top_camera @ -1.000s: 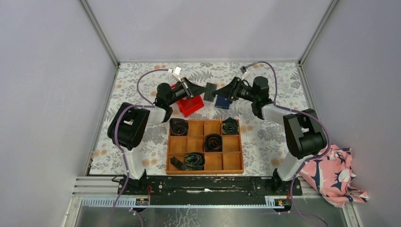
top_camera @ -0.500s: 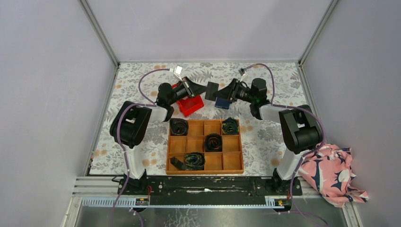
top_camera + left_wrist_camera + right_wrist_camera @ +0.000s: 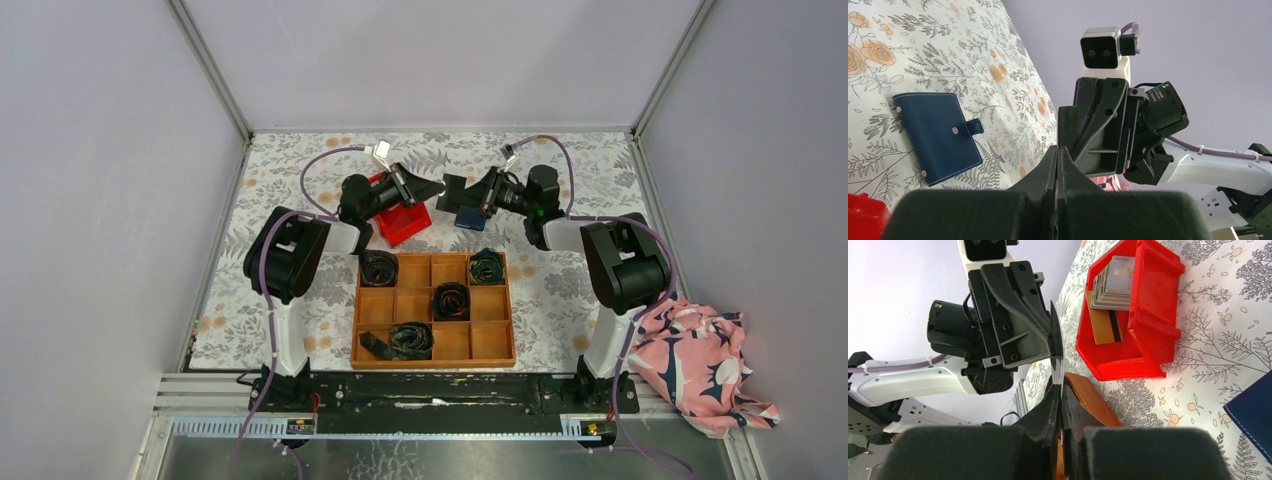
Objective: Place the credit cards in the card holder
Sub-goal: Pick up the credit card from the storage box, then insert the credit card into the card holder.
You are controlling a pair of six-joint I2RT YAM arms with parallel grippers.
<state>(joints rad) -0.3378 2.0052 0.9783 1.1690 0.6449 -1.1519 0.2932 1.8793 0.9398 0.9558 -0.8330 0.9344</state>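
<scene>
A pale credit card [image 3: 1057, 371] shows edge-on, spanning the tips of both grippers above the table. My left gripper [image 3: 430, 187] [image 3: 1058, 150] is shut on its one end. My right gripper [image 3: 448, 188] [image 3: 1060, 390] faces it tip to tip, its jaws closed onto the other end. The navy card holder [image 3: 468, 216] [image 3: 938, 135] lies folded and unsnapped on the floral cloth below the right gripper. More credit cards [image 3: 1113, 282], among them an orange-tan card [image 3: 1104, 325], stand in the red bin [image 3: 402, 222] [image 3: 1148, 305].
A wooden grid tray [image 3: 433, 310] with dark rolled fabric bundles [image 3: 451, 300] sits in front of the arms. A pink patterned cloth [image 3: 705, 365] lies off the table at the right. Grey walls close in the table on three sides.
The right gripper's jaws have closed from partly open onto the card. Both wrists have shifted slightly towards each other, tips still meeting.
</scene>
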